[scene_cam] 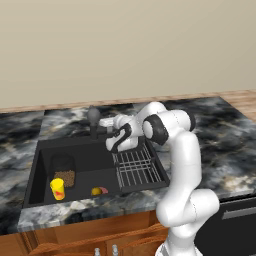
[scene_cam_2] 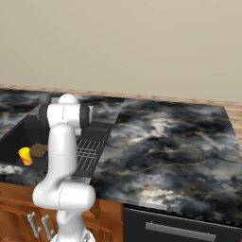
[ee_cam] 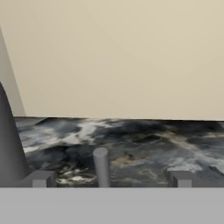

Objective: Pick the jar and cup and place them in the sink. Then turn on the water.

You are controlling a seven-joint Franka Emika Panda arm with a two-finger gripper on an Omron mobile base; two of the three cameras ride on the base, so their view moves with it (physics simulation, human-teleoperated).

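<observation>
While the tool (ee_cam: 111,179) gapes, faucet handle (ee_cam: 101,166) stands between.

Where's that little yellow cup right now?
The yellow cup stands in the sink, at its front left corner in the left base view, just beside the brown jar.

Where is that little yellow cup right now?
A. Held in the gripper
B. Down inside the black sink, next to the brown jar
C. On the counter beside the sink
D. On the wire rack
B: the yellow cup stands on the floor of the sink right beside the jar, well left of the wire rack.
</observation>
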